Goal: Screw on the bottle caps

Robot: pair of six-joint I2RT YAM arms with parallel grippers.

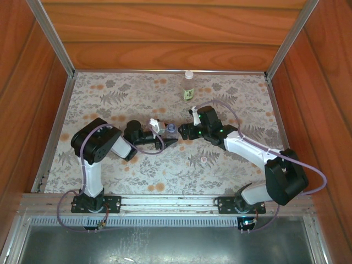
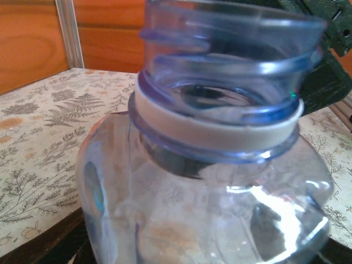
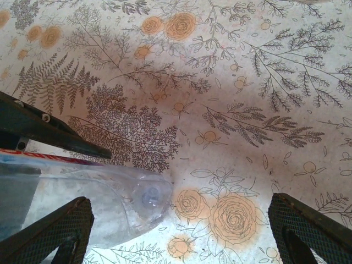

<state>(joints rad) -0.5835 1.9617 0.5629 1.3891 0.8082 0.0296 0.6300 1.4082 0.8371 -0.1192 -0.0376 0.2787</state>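
A bluish clear bottle (image 2: 209, 181) sits between my left gripper's (image 1: 163, 137) jaws, which are shut on its body. Its threaded neck (image 2: 231, 55) is uncovered, with a white ring below the thread. In the top view this bottle (image 1: 171, 129) is at mid-table, between the two grippers. My right gripper (image 3: 181, 231) is open wide well above the cloth, and the bottle's clear base (image 3: 146, 195) lies by its left finger (image 3: 49, 231). A labelled bottle (image 1: 188, 91) stands at the back wall with a white cap (image 1: 188, 74) on top. A tiny pale round cap (image 1: 204, 160) lies on the cloth.
The floral tablecloth (image 1: 110, 104) covers the table, boxed in by wooden walls and metal rails (image 1: 55, 110). The left gripper's black finger (image 3: 55, 132) crosses the left of the right wrist view. Open cloth lies to the left and at the right back.
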